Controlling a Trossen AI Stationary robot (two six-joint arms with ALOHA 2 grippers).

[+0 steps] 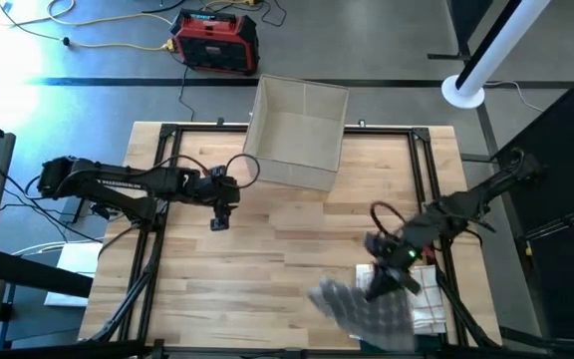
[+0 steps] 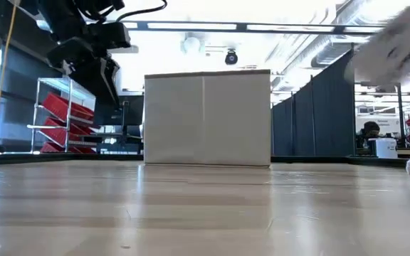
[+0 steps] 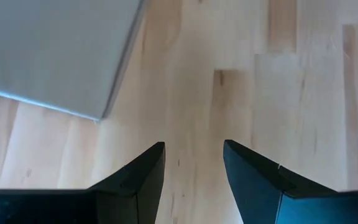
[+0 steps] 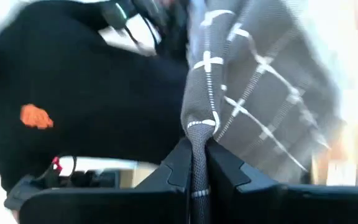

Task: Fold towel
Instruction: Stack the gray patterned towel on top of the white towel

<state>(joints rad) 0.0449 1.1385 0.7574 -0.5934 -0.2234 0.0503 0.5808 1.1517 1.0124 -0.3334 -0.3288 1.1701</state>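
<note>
My left gripper [image 1: 219, 221] hangs over bare table [image 1: 267, 239] left of centre, w/ the box [image 1: 297, 133] just beyond it. Fingers [image 3: 135, 180] spread a fair gap, nothing btwn them, only wood below. I judge it's parked there to leave the middle free as a laying spot.

Right gripper [image 1: 379, 284] is near the front right corner, lifted off the table. Its fingers [image 4: 178, 167] are pinched tight on an edge of the towel [image 1: 362, 304], grey w/ white grid lines; the cloth hangs from that grip and blurs, so it's swinging free in the air. Holding by one edge lets the rest drop open. A white pile [image 1: 429, 309] sits at the right edge, prob more cloth. No fold made yet, by my read.
</note>
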